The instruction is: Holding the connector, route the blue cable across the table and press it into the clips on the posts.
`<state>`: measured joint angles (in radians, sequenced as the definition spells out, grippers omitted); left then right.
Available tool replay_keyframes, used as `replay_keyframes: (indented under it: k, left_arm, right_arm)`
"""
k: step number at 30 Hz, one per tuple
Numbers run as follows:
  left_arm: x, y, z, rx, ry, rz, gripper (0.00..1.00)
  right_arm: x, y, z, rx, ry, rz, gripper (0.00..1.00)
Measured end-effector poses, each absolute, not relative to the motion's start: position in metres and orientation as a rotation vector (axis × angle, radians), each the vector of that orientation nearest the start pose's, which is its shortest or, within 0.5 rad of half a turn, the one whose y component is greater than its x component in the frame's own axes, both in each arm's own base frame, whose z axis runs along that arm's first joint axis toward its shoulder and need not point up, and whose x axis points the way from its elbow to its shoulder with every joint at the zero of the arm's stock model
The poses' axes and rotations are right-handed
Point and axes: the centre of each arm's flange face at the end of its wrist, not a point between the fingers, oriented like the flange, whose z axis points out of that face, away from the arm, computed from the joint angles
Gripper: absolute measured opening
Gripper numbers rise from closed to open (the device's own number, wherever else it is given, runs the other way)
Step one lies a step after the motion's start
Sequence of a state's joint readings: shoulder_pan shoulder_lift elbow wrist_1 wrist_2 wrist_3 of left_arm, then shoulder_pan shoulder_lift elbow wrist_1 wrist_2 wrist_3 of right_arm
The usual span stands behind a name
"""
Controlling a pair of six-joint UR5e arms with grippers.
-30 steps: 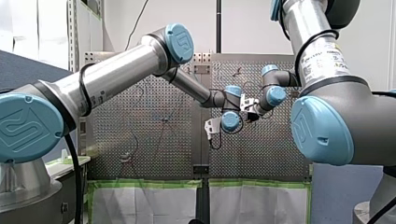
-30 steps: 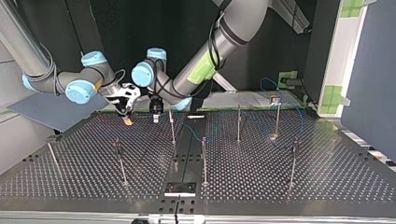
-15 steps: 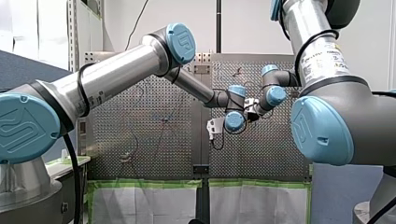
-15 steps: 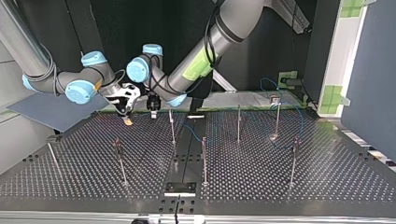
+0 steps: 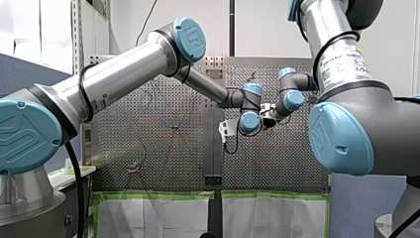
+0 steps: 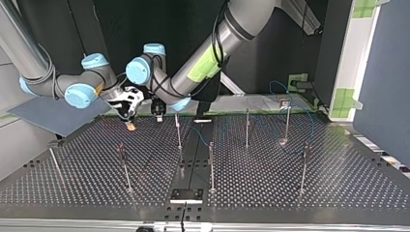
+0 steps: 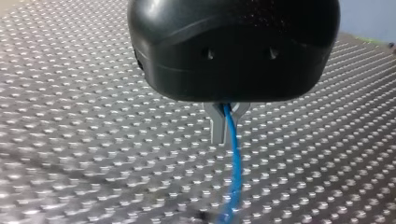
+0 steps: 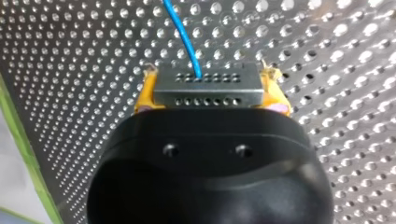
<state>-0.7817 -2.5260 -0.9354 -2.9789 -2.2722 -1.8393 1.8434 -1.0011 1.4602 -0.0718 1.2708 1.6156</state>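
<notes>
Between the yellow pads of our right gripper (image 8: 208, 92) the grey connector (image 8: 205, 80) sits clamped at both ends. The blue cable (image 8: 186, 39) leaves its upper row of holes and runs on ahead over the perforated table (image 8: 327, 56). Our left gripper (image 7: 227, 122) has its metal fingers (image 7: 216, 128) pinched narrow on that same cable, which drops from between them toward the plate below.

In the top view we see the two grippers side by side, near each other but apart. They hang low over the far edge of the table, left of its middle, with the right one further left. Just right of the left gripper stands a thin post (image 6: 178, 131). Between it and the middle post (image 6: 211, 164), a stretch of the cable shows as a thin blue line slanting nearer and rightward. Further right, more of the cable loops over the table near the far right post (image 6: 286, 123). Two more posts (image 6: 124, 166) stand at the near left.
</notes>
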Motion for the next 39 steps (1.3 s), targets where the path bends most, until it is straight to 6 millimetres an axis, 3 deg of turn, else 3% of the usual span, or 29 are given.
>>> replay_keyframes:
  k: [16,30,35,39]
  left_arm:
    - [0.484,-0.592,0.280,-0.122,1.610,-0.188,0.00]
    - [0.468,-0.576,0.369,-0.151,1.543,-0.217,0.00]
    - [0.465,-0.571,0.385,-0.166,1.528,-0.222,0.00]
    - [0.467,-0.569,0.389,-0.174,1.517,-0.228,0.00]
  right_arm:
    - [0.313,-0.562,0.308,-2.411,1.631,-2.100,0.00]
    - [0.295,-0.539,0.381,-2.394,1.618,-2.201,0.00]
    - [0.291,-0.530,0.405,-2.384,1.591,-2.254,0.00]
    - [0.290,-0.528,0.411,-2.381,1.564,-2.268,0.00]
